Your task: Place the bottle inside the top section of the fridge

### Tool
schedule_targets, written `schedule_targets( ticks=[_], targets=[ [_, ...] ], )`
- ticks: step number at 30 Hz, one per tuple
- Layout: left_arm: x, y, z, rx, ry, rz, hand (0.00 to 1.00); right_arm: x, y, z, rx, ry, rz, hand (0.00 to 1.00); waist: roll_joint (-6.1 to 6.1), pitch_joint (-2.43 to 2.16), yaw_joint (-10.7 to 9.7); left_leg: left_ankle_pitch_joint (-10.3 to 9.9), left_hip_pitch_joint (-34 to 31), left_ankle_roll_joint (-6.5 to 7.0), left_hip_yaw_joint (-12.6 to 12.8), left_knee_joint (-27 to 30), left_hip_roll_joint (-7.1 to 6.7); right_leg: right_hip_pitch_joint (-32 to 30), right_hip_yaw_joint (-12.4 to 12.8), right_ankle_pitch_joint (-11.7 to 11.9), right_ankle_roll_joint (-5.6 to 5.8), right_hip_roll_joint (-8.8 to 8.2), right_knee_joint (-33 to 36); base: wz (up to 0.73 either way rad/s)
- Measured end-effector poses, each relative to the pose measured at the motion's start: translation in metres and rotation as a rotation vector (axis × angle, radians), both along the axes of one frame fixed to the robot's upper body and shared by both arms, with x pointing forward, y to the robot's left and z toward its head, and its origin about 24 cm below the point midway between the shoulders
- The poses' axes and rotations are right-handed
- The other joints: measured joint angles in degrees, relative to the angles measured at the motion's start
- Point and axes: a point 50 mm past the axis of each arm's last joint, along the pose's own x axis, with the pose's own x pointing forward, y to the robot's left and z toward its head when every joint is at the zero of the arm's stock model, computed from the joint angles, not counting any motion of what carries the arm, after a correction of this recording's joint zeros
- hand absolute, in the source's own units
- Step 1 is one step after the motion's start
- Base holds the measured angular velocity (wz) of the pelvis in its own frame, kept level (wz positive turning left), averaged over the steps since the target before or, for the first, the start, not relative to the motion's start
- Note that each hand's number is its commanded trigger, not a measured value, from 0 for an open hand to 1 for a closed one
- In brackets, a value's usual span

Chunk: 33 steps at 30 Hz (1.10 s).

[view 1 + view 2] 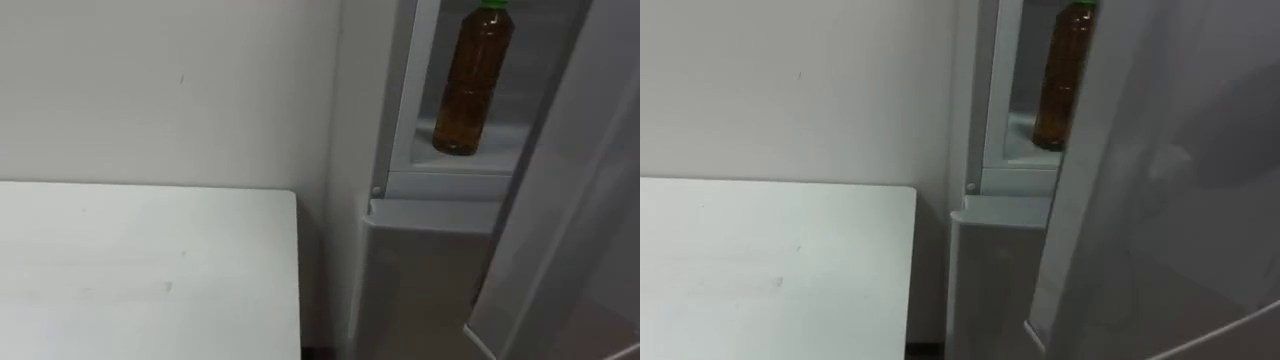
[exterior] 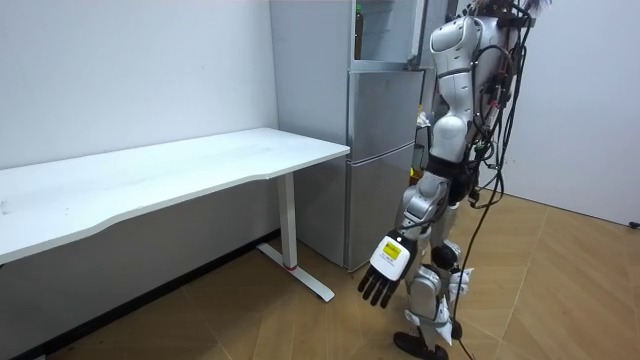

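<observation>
A brown bottle with a green cap stands upright on the shelf inside the upper fridge compartment, near its front edge. It also shows as the bottle half behind the door's edge. The grey upper door stands partly open at the right of the view. In the room view I stand right in front of the fridge, and my left hand hangs low by my leg with straight fingers, holding nothing.
A white table stands against the wall to the left of the fridge, with a narrow gap between them. The lower fridge door is closed. Open wooden floor lies behind me.
</observation>
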Motion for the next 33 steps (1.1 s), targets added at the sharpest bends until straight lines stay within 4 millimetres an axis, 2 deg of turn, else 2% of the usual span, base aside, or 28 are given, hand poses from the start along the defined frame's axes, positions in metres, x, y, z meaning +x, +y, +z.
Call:
schedule_targets(
  ticks=[5,7,11,23,33],
  targets=[
    [0.0,-0.004,-0.002,-0.01,0.021,-0.016,0.0,0.013,0.017,-0.006,-0.08,0.047,0.089,0.0,0.0,0.11,0.5,0.0,0.1,-0.04,-0.5,0.2,0.0,0.8,0.0,0.0,0.0,0.08,-0.1,0.05],
    [-0.001,-0.005,-0.002,-0.015,0.029,-0.026,0.0,0.018,0.02,-0.007,-0.096,0.053,0.103,0.0,0.22,0.36,0.8,0.0,0.1,-0.04,-0.5,0.5,0.0,0.9,-0.1,0.0,0.0,0.08,-0.1,0.0],
    [0.003,-0.007,-0.003,-0.03,0.032,-0.037,0.0,0.028,0.023,-0.009,-0.103,0.069,0.142,0.0,0.26,0.47,1.8,0.0,-0.1,-0.06,-0.5,0.8,0.0,0.9,-0.2,0.0,-0.04,0.04,-0.1,0.0],
    [0.008,-0.01,-0.006,-0.075,0.051,-0.072,0.0,0.047,0.038,-0.026,-0.151,0.155,0.255,0.0,-0.37,0.09,1.8,0.0,-0.1,-0.07,-0.7,1.1,0.06,0.8,-0.6,0.1,-0.1,-0.09,-0.1,0.01],
    [0.007,-0.01,-0.006,-0.093,0.055,-0.076,0.0,0.05,0.035,-0.032,-0.146,0.181,0.252,0.0,-1.14,0.15,1.8,0.0,-0.1,-0.09,-0.7,1.1,0.06,0.7,-0.7,0.1,-0.18,-0.07,-0.1,0.0]
  ],
)
